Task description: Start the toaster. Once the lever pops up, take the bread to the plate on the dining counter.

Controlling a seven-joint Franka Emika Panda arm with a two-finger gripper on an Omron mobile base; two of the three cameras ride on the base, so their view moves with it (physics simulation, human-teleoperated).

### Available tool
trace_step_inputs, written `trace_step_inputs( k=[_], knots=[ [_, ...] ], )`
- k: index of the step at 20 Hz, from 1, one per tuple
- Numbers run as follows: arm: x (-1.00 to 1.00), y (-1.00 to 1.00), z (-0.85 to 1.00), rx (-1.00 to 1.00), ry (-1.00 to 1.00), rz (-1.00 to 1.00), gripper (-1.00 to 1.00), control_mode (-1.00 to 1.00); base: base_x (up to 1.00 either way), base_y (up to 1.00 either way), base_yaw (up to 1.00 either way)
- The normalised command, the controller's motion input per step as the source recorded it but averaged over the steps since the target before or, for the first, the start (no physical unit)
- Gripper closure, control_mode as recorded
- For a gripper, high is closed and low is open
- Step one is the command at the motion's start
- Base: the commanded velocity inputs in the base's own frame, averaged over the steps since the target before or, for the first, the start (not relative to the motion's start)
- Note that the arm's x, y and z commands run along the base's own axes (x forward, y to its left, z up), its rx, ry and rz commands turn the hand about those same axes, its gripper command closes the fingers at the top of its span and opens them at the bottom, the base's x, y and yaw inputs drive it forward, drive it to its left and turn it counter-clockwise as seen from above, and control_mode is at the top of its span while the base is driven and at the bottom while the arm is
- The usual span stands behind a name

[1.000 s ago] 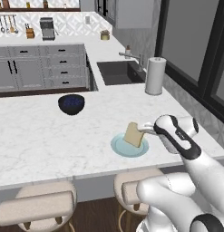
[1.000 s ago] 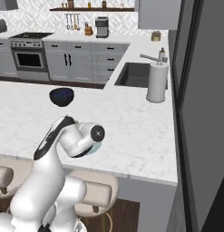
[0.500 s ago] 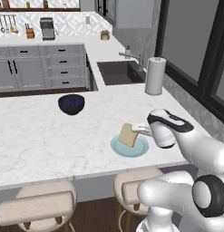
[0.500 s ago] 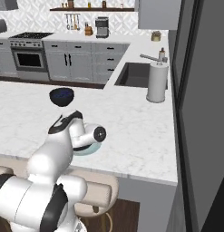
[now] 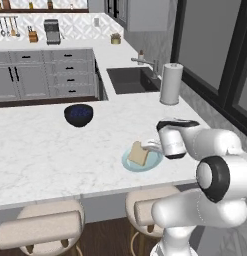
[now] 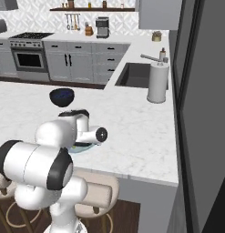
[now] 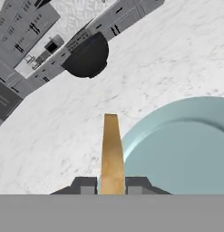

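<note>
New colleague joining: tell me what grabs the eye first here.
The white arm's claw is shut on a thin tan bread slice, held over the pale blue-green round plate near the white marble counter's front edge. Behind sits a dark blue bowl.

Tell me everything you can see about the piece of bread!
The bread is one small, thin, square slice with a pale tan face and a golden-brown crust. The gripper is shut on it, a dark finger on each flat side, holding it tilted on edge. It is over the left part of the pale blue-green plate, which sits on the white marble-look dining counter. Whether its bottom edge touches the plate, I cannot tell.
</note>
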Motion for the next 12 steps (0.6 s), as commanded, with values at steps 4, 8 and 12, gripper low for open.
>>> trace_step_inputs(
  k=[4,8,12],
  knots=[
    [0.34,0.0,-0.28,0.0,0.05,0.0,1.0,-1.0,0.0,0.0,0.0],
    [0.03,0.01,-0.31,-0.03,0.0,0.0,-1.0,-1.0,0.0,0.0,0.0],
    [0.0,0.0,-0.08,-0.03,0.0,0.0,-1.0,-1.0,0.0,0.0,0.0]
  ],
)
